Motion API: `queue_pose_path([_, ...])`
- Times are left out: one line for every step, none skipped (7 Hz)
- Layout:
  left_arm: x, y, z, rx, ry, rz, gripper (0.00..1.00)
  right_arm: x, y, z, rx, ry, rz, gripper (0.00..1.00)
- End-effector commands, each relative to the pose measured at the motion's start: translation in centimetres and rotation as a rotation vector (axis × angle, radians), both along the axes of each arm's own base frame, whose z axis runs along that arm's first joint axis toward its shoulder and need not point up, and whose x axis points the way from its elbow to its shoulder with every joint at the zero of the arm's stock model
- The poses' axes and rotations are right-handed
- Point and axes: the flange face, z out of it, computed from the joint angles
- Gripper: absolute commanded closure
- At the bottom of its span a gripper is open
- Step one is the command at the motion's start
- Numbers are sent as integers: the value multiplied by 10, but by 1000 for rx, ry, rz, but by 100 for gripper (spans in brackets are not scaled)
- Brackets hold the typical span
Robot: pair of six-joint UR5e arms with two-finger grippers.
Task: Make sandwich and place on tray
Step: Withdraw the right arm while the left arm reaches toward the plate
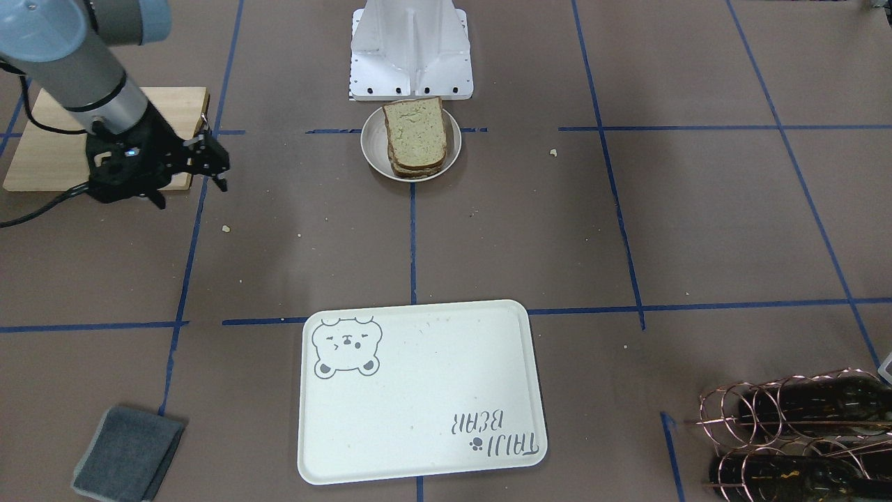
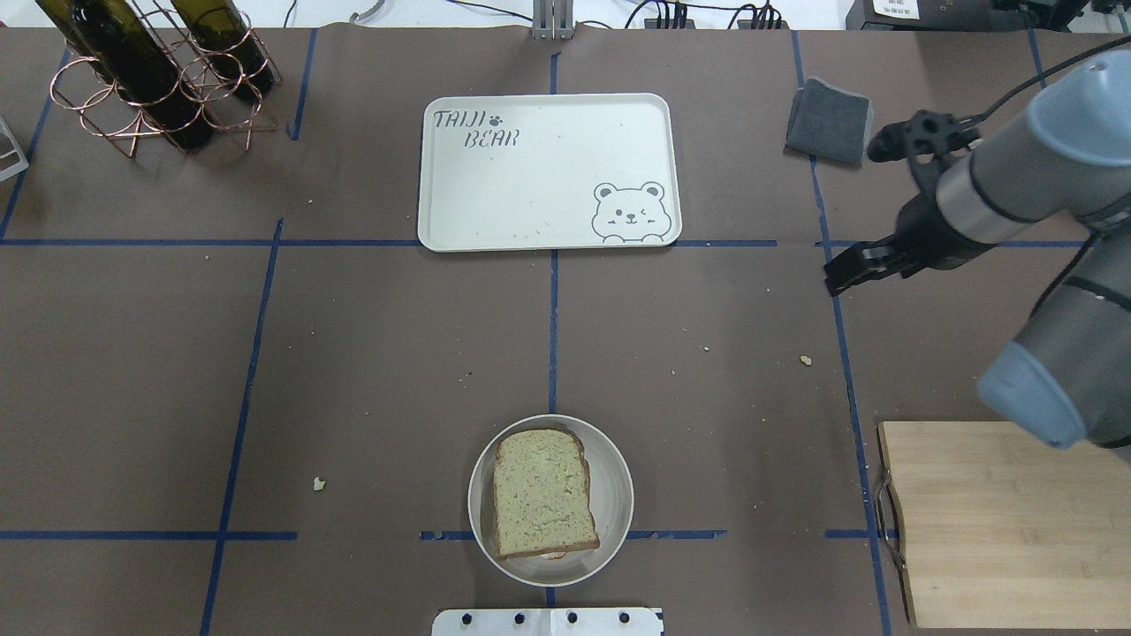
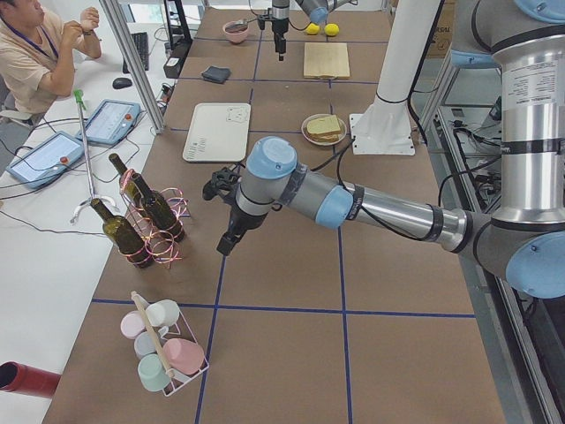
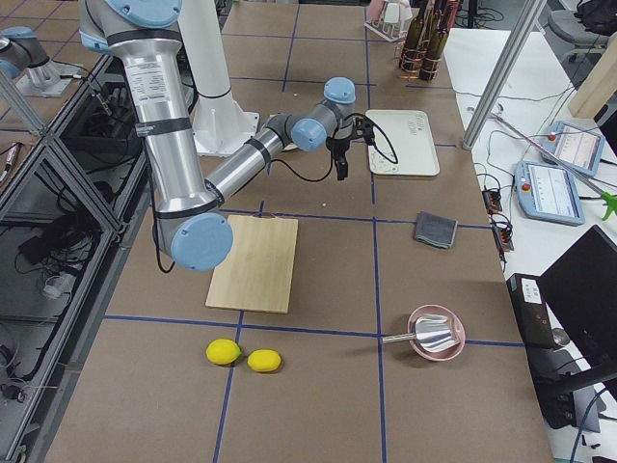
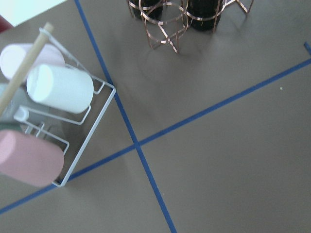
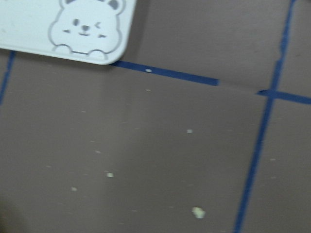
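Observation:
The sandwich (image 2: 541, 493) is a stack of pale speckled bread slices with brown crust on a small round dish (image 2: 618, 495) near the robot's base; it also shows in the front view (image 1: 416, 132). No egg shows. The cream bear tray (image 2: 548, 168) lies bare at the far middle of the table. My right gripper (image 2: 835, 278) hangs above the table to the right of the tray's bear corner (image 6: 29, 29); its fingers are wide open and hold nothing. My left gripper (image 3: 226, 246) shows only in the left side view, near the bottle rack; I cannot tell whether it is open or closed.
A wooden cutting board (image 2: 1007, 521) lies at the near right. A folded grey cloth (image 2: 829, 121) lies at the far right. A copper rack with wine bottles (image 2: 150, 79) stands at the far left, and a wire mug rack (image 5: 43, 121) beyond it. Crumbs dot the table.

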Motion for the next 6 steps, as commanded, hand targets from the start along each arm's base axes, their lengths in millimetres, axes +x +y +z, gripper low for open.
queue_pose_path([27,-18,-41,93,89,56,0,136,-2,98,70,71,-80,0])
queue_pose_path([55,-19,-70,107,149,64,0,194,11,145,89,76,-115,0])
queue_pose_path([95,-8,-94,156,196,154,0,244,33,180,81,94,-91,0])
queue_pose_path([163,0,-110,62,275,261,0,287,56,204,32,101,-15,0])
queue_pose_path([223,7,-147,-127,379,245,0,308,73,233,-30,111,27,0])
queue_pose_path([281,27,-177,-247,426,256,0,312,90,259,-78,119,30,0])
